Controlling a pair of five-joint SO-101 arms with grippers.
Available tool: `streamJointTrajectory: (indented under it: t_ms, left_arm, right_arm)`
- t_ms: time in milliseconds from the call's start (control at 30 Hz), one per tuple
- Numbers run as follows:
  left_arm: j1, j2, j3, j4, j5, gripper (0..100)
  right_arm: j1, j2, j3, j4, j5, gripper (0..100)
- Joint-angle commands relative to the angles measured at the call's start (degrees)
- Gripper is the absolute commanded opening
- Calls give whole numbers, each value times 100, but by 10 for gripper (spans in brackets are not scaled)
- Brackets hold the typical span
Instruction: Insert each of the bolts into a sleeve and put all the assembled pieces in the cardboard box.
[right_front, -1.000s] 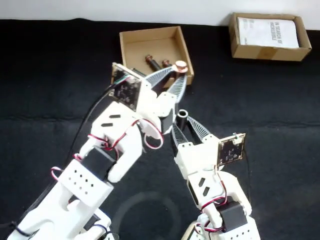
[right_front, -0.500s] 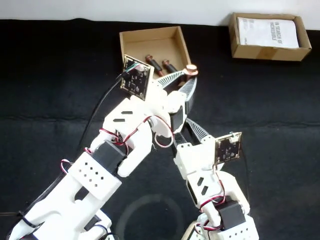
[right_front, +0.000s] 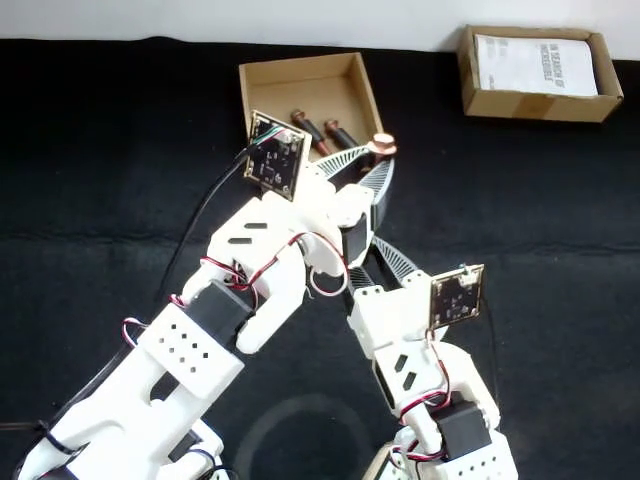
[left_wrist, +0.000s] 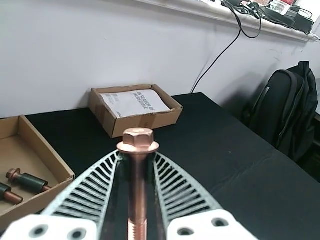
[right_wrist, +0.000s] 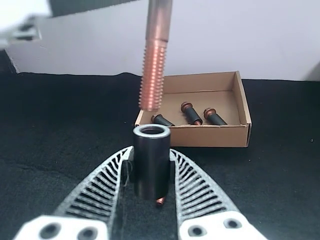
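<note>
My left gripper (left_wrist: 136, 159) is shut on a copper bolt (left_wrist: 135, 185), held upright with its hex head (right_front: 382, 146) above the fingertips. In the right wrist view the bolt's threaded end (right_wrist: 151, 80) hangs just over the black sleeve (right_wrist: 151, 162) without touching it. My right gripper (right_wrist: 151, 155) is shut on that upright sleeve, whose hole faces up. In the high view the left gripper (right_front: 372, 165) crosses over the right gripper (right_front: 366, 246) and hides the sleeve. The cardboard box (right_front: 300, 70) behind them holds three assembled pieces (right_wrist: 195, 114).
A second cardboard box (right_front: 535, 65) with a printed sheet in it stands at the back right. Black cloth covers the table (right_front: 530, 220). A white wall runs behind, and a dark backpack (left_wrist: 287, 112) sits off the table's side.
The left arm swung right with the bolt, bringing it over the sleeve in the right gripper. Over the last half second it barely moved. The right arm stayed in place.
</note>
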Motion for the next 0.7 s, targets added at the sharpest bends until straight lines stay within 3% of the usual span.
streamJointTrajectory:
  t_ms: [0,667]
  left_arm:
    - [84,-22,4,-79,0,9]
    - [277,-66,690,9,-9,9]
  right_arm:
    - [84,-84,-233,-22,-44,7]
    - [374,-75,-303,-22,-18,7]
